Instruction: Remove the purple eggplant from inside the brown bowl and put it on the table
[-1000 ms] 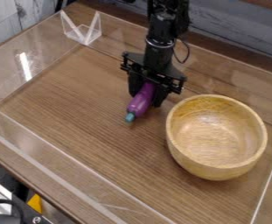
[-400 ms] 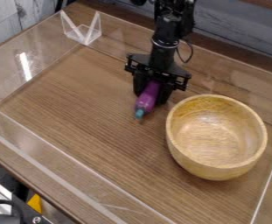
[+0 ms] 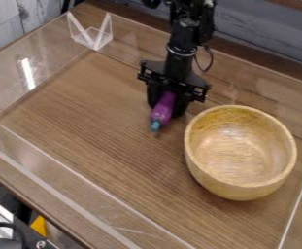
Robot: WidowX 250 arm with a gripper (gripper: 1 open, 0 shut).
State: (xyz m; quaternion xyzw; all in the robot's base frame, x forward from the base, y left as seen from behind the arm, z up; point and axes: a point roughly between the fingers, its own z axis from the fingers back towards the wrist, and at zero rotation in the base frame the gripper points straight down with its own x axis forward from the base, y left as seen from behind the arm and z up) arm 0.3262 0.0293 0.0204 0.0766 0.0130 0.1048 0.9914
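Observation:
The purple eggplant (image 3: 164, 110) hangs tilted from my gripper (image 3: 170, 97), its teal stem end (image 3: 154, 124) pointing down at or just above the table (image 3: 88, 117). The gripper's black fingers are shut on the eggplant's upper end. Whether the stem tip touches the wood I cannot tell. The brown bowl (image 3: 240, 151) stands empty to the right and slightly nearer the camera, a short gap from the eggplant.
Low clear acrylic walls (image 3: 62, 185) border the tabletop. A clear angled acrylic piece (image 3: 89, 30) stands at the far left corner. The arm's black column (image 3: 185, 29) rises behind the gripper.
The gripper with the eggplant shifted slightly right and back over the last second; it has stayed still in the last half second.

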